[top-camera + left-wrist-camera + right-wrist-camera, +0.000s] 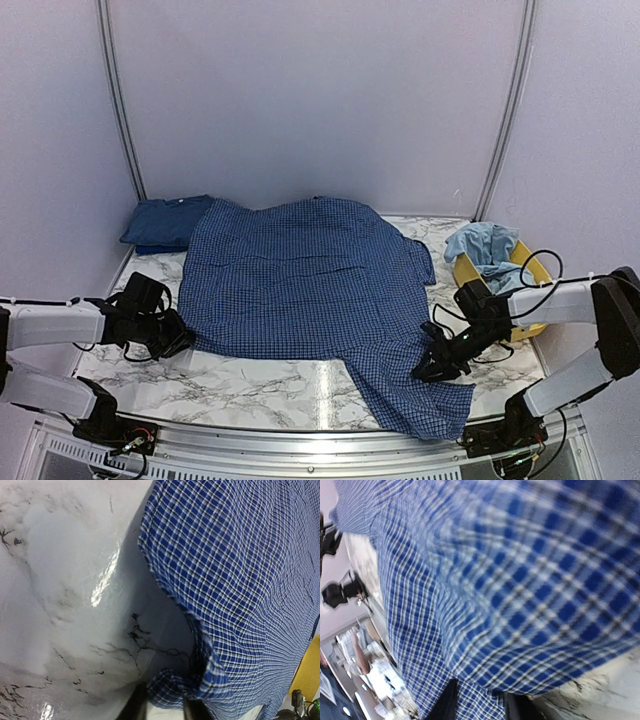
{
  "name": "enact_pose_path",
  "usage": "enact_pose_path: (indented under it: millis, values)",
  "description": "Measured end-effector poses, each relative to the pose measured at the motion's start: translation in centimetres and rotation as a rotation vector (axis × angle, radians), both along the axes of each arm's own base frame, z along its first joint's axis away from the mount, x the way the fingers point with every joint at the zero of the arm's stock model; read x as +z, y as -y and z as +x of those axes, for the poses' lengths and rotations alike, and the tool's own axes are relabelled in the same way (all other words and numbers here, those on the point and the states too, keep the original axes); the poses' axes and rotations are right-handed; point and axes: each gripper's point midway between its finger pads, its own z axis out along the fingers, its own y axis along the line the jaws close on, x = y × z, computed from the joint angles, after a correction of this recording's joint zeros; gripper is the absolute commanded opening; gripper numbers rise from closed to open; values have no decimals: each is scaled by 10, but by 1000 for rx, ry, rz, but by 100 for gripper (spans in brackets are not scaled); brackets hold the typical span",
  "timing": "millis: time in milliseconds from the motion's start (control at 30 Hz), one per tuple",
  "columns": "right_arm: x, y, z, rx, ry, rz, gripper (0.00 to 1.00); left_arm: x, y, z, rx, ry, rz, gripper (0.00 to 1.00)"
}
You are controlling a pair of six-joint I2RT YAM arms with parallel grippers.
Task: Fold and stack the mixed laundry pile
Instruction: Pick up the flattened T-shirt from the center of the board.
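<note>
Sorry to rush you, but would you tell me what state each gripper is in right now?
Left gripper: closing on the left edge of the navy checked shirt.
Right gripper: closing on the same shirt, at its right side.

Soft, even, cool light fills the overhead view, which is sharp throughout. The glossy bench (250, 385) throws a pale glare band just in front of the checked shirt (300, 270). In the left wrist view the weave is crisp, with white glints left of the shirt and dark shadow under its edge. The right wrist view is blurred, the weave smeared.
</note>
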Motion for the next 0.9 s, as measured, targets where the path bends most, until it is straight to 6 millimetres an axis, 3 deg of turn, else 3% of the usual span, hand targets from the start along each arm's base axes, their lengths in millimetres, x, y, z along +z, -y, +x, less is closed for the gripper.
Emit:
enact_pose_path:
  millis: [67, 167, 267, 367, 467, 533, 600, 667, 700, 833, 900]
  values:
    - [1, -1, 0, -6, -7, 6, 0, -2, 0, 1, -9, -2, 1, 0]
    - [13, -6, 7, -21, 18, 35, 0, -2, 0, 0, -23, -11, 1, 0]
    - [47, -15, 31, -28, 126, 88, 0, 24, 4, 11, -47, 25, 4, 0]
    - [103, -25, 69, -43, 289, 156, 0, 80, 13, 40, -75, 137, 0, 0]
    - [163, -23, 108, -82, 450, 205, 0, 160, 23, 78, -113, 297, 9, 0]
    - [191, -20, 124, -101, 523, 218, 0, 210, 28, 97, -140, 403, 27, 0]
    - [212, -18, 134, -110, 581, 226, 0, 238, 28, 106, -155, 464, 51, 0]
    - [219, -18, 135, -111, 597, 231, 0, 238, 23, 103, -163, 459, 84, 0]
    - [217, -17, 133, -112, 589, 229, 0, 229, 19, 98, -166, 434, 104, 0]
    - [190, -11, 109, -125, 514, 211, 0, 166, 3, 51, -210, 247, 156, 0]
    - [176, -8, 94, -138, 467, 204, 0, 143, -1, 27, -241, 173, 158, 0]
